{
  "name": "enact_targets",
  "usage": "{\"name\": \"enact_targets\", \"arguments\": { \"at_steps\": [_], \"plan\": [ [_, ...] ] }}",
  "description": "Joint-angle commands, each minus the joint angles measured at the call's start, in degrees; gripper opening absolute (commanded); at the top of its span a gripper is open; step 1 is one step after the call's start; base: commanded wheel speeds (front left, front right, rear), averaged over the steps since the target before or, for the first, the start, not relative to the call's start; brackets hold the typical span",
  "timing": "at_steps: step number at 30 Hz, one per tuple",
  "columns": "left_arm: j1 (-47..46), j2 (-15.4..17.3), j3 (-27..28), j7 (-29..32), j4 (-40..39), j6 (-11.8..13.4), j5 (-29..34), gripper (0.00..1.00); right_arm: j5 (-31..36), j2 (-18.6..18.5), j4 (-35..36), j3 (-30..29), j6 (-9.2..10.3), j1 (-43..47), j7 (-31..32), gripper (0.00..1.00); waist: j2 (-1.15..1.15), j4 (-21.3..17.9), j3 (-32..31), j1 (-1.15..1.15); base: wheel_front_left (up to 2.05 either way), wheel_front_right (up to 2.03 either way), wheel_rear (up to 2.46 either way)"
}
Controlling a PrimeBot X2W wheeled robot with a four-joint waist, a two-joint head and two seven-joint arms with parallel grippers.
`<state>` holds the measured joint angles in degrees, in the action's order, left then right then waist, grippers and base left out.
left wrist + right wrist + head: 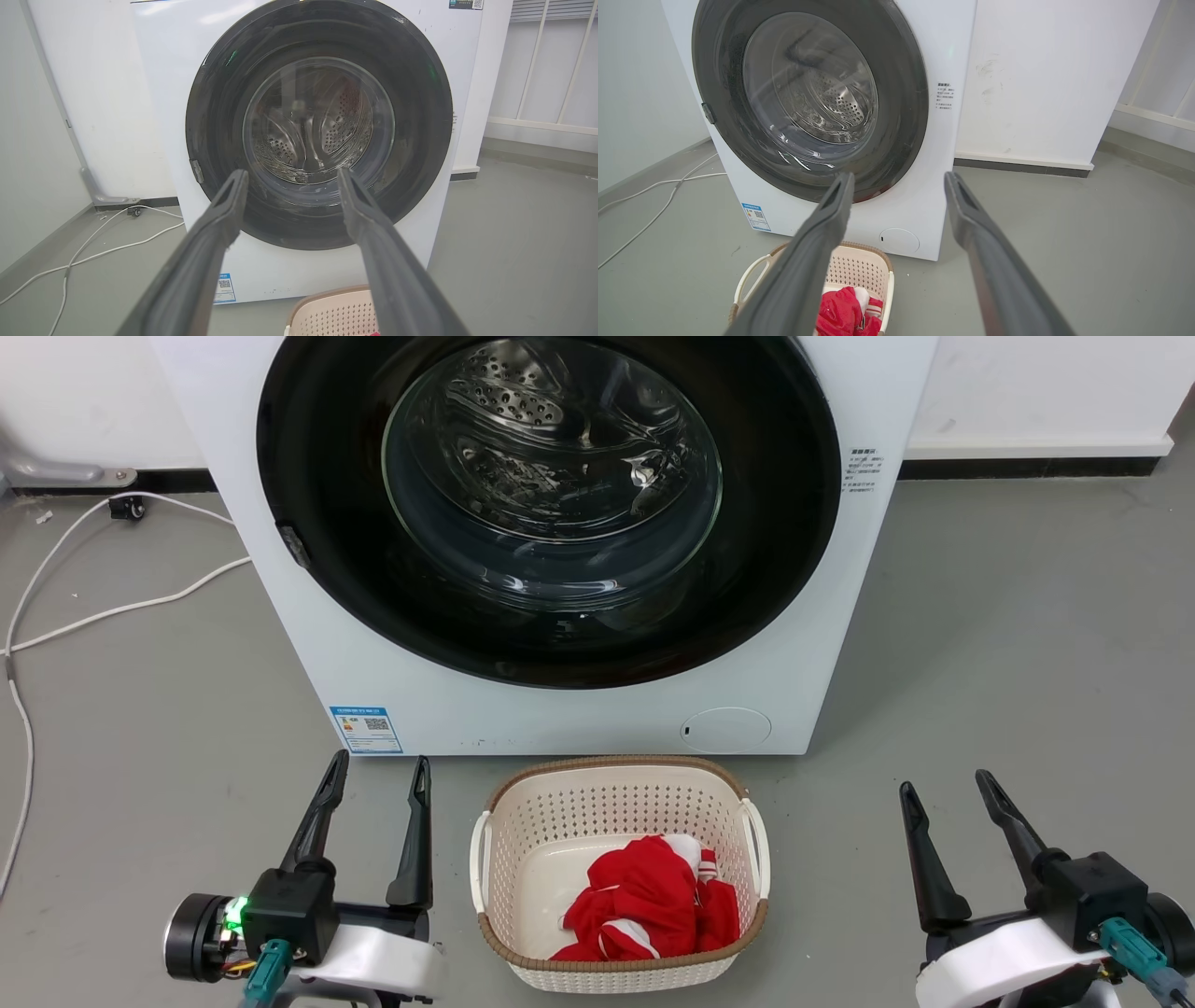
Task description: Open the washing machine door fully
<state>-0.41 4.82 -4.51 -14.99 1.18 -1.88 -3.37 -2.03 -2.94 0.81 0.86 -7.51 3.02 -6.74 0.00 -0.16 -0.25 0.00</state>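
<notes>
Here, washing machine door (pixel 551 504) shut, both jaws spread empty, right wrist view catches round white flap (pixel 899 241).

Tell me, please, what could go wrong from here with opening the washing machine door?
The glossy black round door with its glass bowl is shut flush. The small grey tab at its left edge looks like the sole hold, so the open left gripper might slip off it.
The cream perforated plastic basket holding red cloth stands close below the door, so reaching in could knock it.

Grey floor (pixel 1027 663), white wall (pixel 1027 383), dark skirting (pixel 1027 468); white cable (pixel 121 609) left; perhaps railing (pixel 542 126) right.
</notes>
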Motion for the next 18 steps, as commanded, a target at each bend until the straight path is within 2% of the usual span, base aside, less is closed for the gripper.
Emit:
{"name": "enact_targets", "arguments": {
  "at_steps": [1, 13, 14, 15, 16, 18],
  "plan": [
    [0.6, -0.1, 0.2, -0.3, 0.1, -0.1, -0.2, 1.00, -0.3, 0.1, -0.2, 0.0, 0.04, 0.4, -0.3, 1.00, 0.00, 0.0, 0.0, 0.00, 0.00, 0.00, 0.00],
    [0.6, -0.8, 0.7, -0.2, 0.8, -1.1, 0.6, 1.00, -0.2, 0.1, -0.1, -0.5, 0.04, 0.6, -0.2, 1.00, 0.00, 0.3, 0.0, 0.00, 0.00, 0.00, 0.00],
    [0.6, -0.9, 0.8, -0.2, 0.8, -1.0, 0.7, 1.00, -0.7, 0.1, -0.1, -0.5, 0.04, 0.6, -0.4, 0.80, 0.00, 0.3, 0.0, 0.00, 0.00, 0.00, 0.00],
    [0.7, -0.9, 0.8, -0.2, 0.9, -1.0, 0.8, 1.00, -1.1, 0.1, -0.2, -0.5, 0.04, 0.6, -0.5, 0.26, 0.00, 0.4, 0.0, 0.00, 0.00, 0.00, 0.00],
    [0.8, -0.9, 0.8, -0.2, 0.9, -1.1, 0.8, 1.00, -1.7, 0.1, -0.3, -0.3, 0.04, 0.6, -0.5, 0.00, 0.00, 0.4, -0.1, 0.00, 0.00, 0.00, 0.00],
    [0.8, -1.0, 0.8, -0.2, 0.9, -1.1, 0.9, 1.00, -2.6, 0.1, -0.4, -0.2, 0.04, 0.6, -0.9, 0.00, 0.00, 0.4, -0.1, 0.00, 0.00, 0.00, 0.00]
  ]
}}
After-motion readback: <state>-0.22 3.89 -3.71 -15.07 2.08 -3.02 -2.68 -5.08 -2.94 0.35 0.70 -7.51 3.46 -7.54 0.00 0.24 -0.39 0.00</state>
